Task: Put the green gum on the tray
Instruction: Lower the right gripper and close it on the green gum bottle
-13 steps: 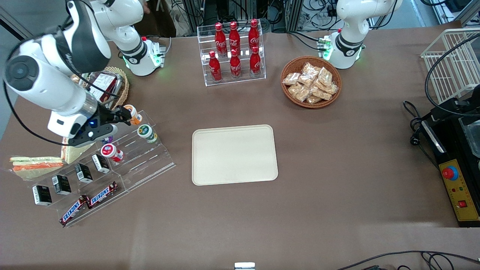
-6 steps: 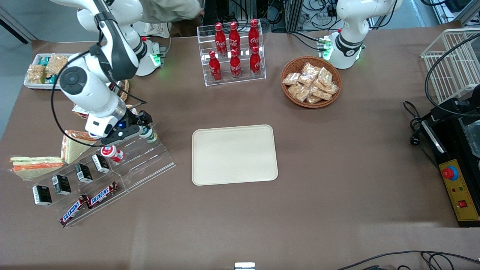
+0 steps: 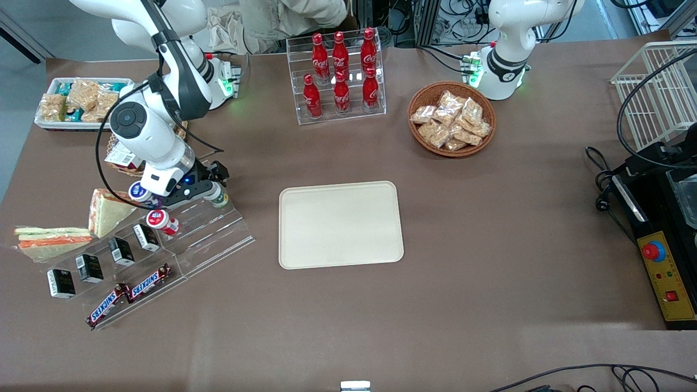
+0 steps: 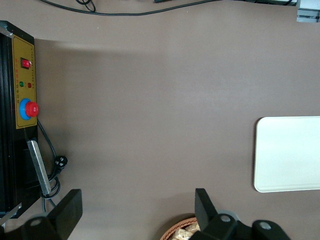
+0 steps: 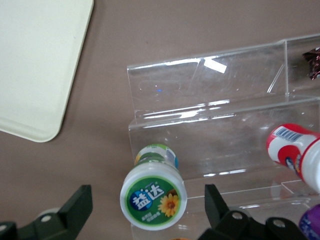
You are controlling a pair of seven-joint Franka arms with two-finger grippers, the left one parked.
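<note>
The green gum (image 5: 152,198) is a small round bottle with a white lid, a green face printed with a sunflower, and a pale body. It stands on the middle step of a clear acrylic display stand (image 3: 212,237) near the working arm's end of the table. The gripper (image 3: 211,182) hangs just above it. In the right wrist view its 2 dark fingers (image 5: 75,205) stand apart on either side of the lid, with a visible gap to the lid on each side.

On the same step lies a red-lidded bottle (image 3: 160,220), and beside the gripper sits a purple-lidded bottle (image 3: 139,191). The stand's smooth, glossy steps also hold 4 small black boxes (image 3: 91,268) and 2 Snickers bars (image 3: 129,294) nearest the front camera.

The tray (image 3: 340,224), cream-beige matte plastic with rounded corners and a low rim, lies flat at the middle of the table, well apart from the gum.

The table (image 3: 490,283) is covered in dull brown material. Toward its edge farthest from the camera stand an acrylic rack of 6 red cola bottles (image 3: 340,71) and a round woven basket (image 3: 452,118) of snack packets. Wrapped triangular sandwiches (image 3: 54,237) lie beside the stand.
</note>
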